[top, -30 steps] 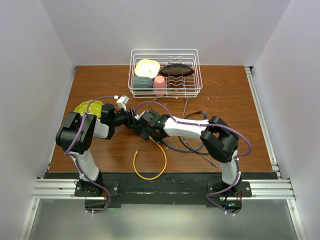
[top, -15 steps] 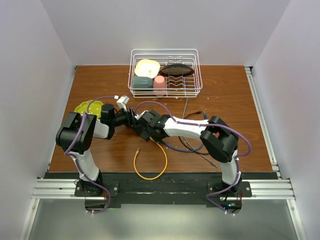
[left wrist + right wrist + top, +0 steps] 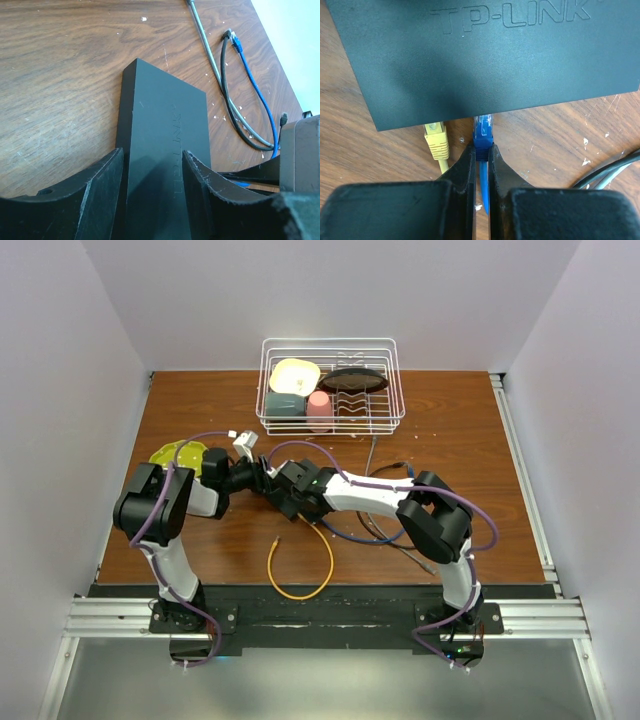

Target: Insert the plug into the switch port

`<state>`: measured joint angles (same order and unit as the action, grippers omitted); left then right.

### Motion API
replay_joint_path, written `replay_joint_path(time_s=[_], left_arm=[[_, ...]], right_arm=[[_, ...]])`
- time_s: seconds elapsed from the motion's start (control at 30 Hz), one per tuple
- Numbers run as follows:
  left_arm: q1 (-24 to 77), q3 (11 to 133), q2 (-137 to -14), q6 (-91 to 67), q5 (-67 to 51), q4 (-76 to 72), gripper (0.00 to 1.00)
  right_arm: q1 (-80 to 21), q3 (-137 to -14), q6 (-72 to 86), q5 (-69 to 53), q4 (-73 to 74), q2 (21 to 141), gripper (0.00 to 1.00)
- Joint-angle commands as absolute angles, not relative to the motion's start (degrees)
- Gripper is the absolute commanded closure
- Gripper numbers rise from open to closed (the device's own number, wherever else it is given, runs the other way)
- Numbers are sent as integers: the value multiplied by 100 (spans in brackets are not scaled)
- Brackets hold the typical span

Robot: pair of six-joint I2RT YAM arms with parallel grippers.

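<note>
Blue plug [image 3: 483, 132] touching switch [image 3: 485, 55] edge, right gripper [image 3: 481, 150] pinching

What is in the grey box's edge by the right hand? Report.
The yellow plug and blue plug reach it, the blue pinched in the right hand. The grey box covers its sockets and the plug tips.

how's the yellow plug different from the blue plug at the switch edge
The blue plug is pinched between the fingers of the right hand; the yellow plug has nothing gripping it. In the right wrist view the blue plug sits to the right of the yellow plug. Both point nose-first at the same narrow edge of the TP-Link switch; how deep either sits cannot be told.
</note>
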<state>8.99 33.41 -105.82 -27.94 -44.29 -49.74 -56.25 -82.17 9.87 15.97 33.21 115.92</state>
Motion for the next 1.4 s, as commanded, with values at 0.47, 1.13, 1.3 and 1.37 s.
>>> replay_joint_path(time_s=[0.47,1.13,1.3,1.37], left_arm=[[923,3331,-10679,-3041,-4667,-5309,39],[923,3384,-10907,-3059,-5045,-5449,51],[923,3419,-11082,-3102,-5150,-5572,56],[923,3436,-11118,-3120,-5212,-5572,57]], right_arm=[[-5678,-8464,1055,1257,3120,11786,100],[-5678,-8657,976,1564,3147,11865,100],[-5669,-8640,923,1722,3015,11830,100],[-5669,-8613,940,1766,2892,11760,100]])
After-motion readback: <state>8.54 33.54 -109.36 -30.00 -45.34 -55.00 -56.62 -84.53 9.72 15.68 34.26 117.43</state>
